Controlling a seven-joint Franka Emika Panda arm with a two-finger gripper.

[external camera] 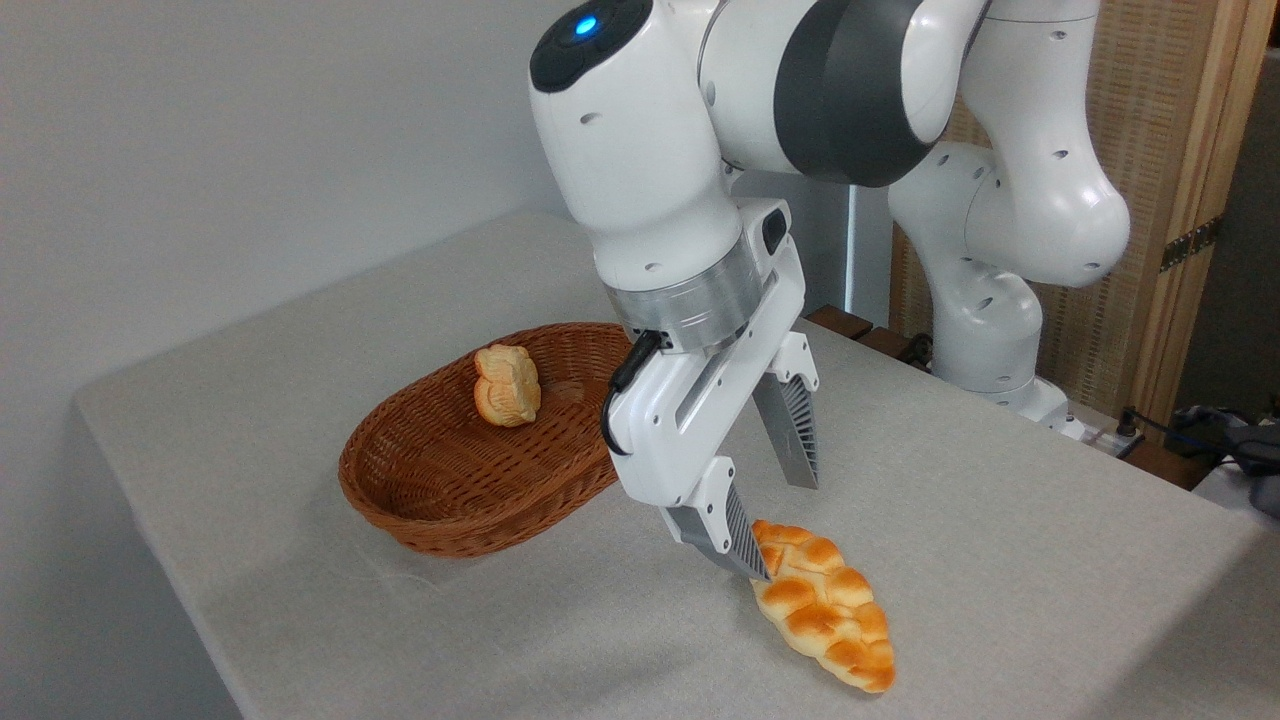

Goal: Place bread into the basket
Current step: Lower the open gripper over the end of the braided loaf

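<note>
**On the grey table, one loaf left to lift**

Near the front edge of the table lies the long golden-brown braided loaf [825,605], flat on the cloth, its far tapered end pointing up toward the robot and its near end toward the camera. Over that far end hangs the white two-finger gripper [775,515], tilted, with its jaws spread wide and nothing between them. The lower ribbed grey finger [735,540] is near the loaf's far tip; whether it is touching it or clear of it cannot be told. The upper finger is raised above and behind the loaf, clear of it.

To the left, close by, sits the oval reddish-brown woven wicker basket [440,510], upright on the table. The small roundish golden-brown bun [507,385] already rests inside it, leaning against the far sloping wall. So half the bread looks done, and the step in hand seems to be the approach to the second piece.

For a grasp, the next move probably calls for the fingers to straddle the loaf across its narrow width, further along toward the thicker middle than the tip, then to close. Gripped only at the tapered end, the loaf might swing or slip. After that comes a lift clear of the rim and a short carry leftward, with the loaf turned along the basket's length so that it fits.

The pale grey cloth-covered table [1000,560] is bare around the loaf.
</note>
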